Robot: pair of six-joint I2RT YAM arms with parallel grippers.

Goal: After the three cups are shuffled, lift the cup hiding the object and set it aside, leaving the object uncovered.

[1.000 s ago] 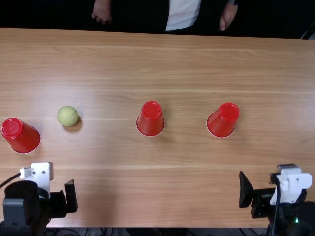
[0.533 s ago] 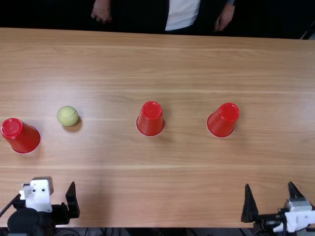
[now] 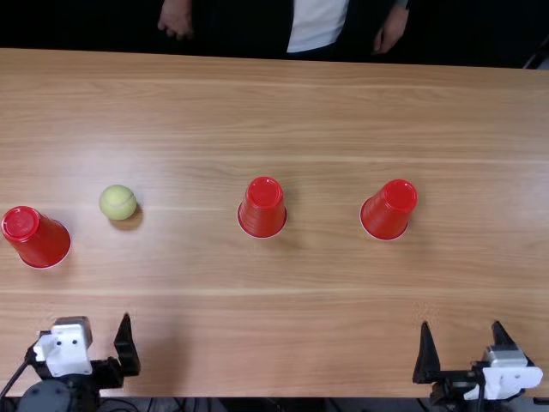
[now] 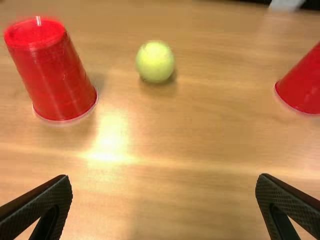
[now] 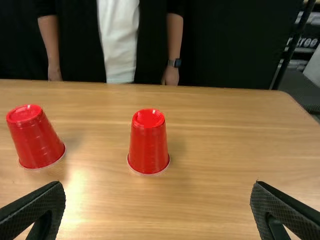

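Three red cups stand upside down on the wooden table: the left cup, the middle cup and the right cup. A yellow-green ball lies uncovered between the left and middle cups, close to the left one. My left gripper sits at the table's near edge, in front of the left cup and ball, open and holding nothing. My right gripper sits at the near edge in front of the right cup, open and holding nothing.
Bare wood stretches between the row of cups and both grippers. The table's far edge runs well behind the cups. A dark shelf stands beyond the table's right end.
My right gripper has drawn back toward the table's near edge and sits lower in the top view. The cups and the ball have not moved.
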